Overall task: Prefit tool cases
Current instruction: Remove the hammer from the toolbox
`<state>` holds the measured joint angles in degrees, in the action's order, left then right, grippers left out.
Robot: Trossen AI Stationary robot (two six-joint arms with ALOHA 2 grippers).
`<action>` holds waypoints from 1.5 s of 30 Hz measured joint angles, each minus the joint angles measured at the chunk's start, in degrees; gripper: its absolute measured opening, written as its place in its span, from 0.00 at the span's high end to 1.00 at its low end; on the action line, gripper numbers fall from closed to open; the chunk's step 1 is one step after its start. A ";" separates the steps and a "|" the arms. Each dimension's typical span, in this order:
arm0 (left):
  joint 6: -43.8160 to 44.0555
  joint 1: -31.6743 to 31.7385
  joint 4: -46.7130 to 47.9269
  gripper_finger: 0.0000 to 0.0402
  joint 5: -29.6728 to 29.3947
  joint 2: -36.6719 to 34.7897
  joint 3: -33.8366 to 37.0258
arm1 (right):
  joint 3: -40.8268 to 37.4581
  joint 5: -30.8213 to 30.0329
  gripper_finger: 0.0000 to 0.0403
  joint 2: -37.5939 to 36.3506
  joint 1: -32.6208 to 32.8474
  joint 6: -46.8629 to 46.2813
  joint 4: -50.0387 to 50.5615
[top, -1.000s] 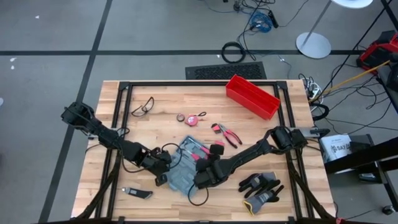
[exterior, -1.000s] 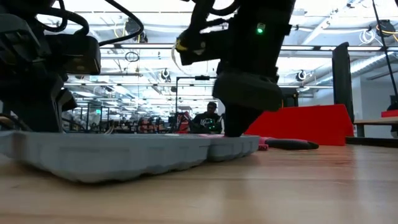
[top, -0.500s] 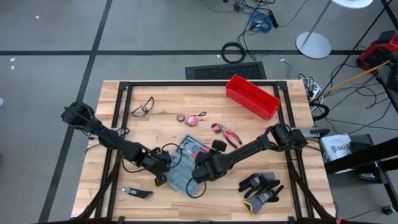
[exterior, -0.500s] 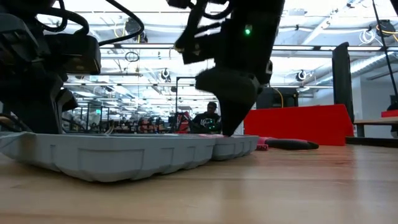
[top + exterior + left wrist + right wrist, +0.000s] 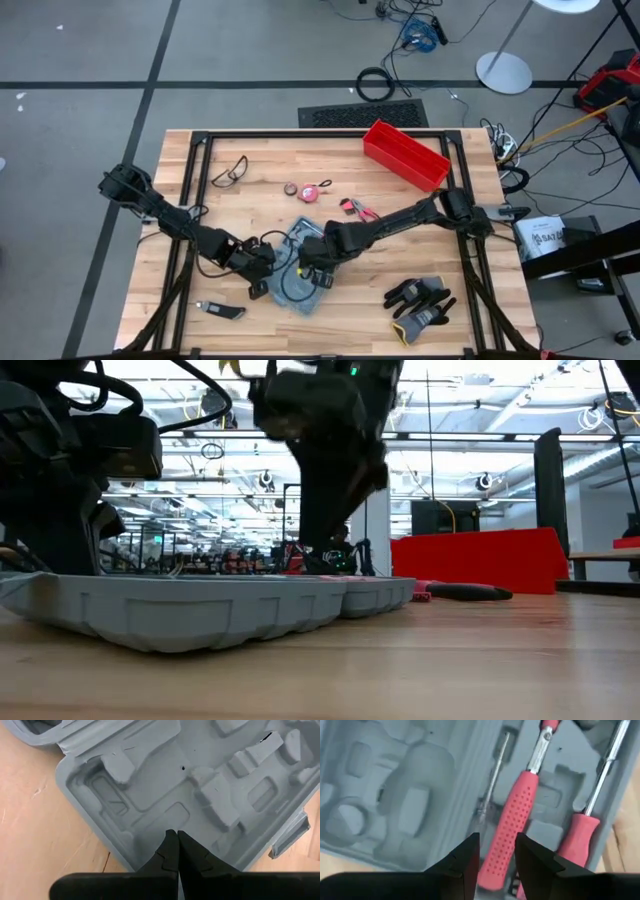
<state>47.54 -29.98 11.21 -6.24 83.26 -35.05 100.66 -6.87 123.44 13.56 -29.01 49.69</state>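
- Case (image 5: 300, 268): the grey-blue tool case lies opened flat on the wooden tabletop (image 5: 250, 205), nearer its front edge, around the middle of its width; its grey moulded inside faces up.
- Left gripper (image 5: 172, 851): fingers pressed together with nothing between them, tips over the moulded slots near the case's rim, on the half toward the tabletop's left edge.
- Right gripper (image 5: 495, 851): fingers parted, grasping nothing, poised above the other half, where red-handled screwdrivers (image 5: 507, 832) lie in their slots.
- Red bin (image 5: 405, 154) sits toward the back right corner; black gloves (image 5: 420, 303) lie near the front right corner.
- Safety glasses (image 5: 230, 171) rest toward the back left; pliers (image 5: 358, 210) lie near the centre.
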 joint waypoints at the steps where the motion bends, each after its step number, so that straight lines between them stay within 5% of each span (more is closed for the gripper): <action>1: 0.01 -0.14 0.04 1.00 0.00 0.00 0.00 | -0.02 0.40 0.72 0.25 -0.54 0.23 -0.01; 18: 0.05 -0.59 -0.05 1.00 -1.14 0.00 0.00 | 0.31 6.66 0.73 6.68 -3.49 5.49 -3.24; 24: 0.05 -0.59 -0.12 1.00 -1.33 0.00 0.00 | 0.29 8.88 0.96 6.86 -3.23 6.75 -3.96; 28: 0.07 -0.59 -0.09 1.00 -1.53 0.00 0.00 | 0.05 8.43 1.00 5.36 -2.75 5.81 -4.15; 37: -0.08 -0.59 -0.40 1.00 -1.75 0.81 -0.03 | -0.22 6.99 0.97 4.34 -2.40 8.61 -5.85; 45: -3.70 -0.59 -1.00 1.00 -1.74 2.36 -0.15 | -0.04 5.90 0.78 4.87 -2.40 16.62 -6.89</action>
<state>43.84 -30.57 10.21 -7.98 85.62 -35.20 100.62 -0.96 128.31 11.16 -12.39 42.80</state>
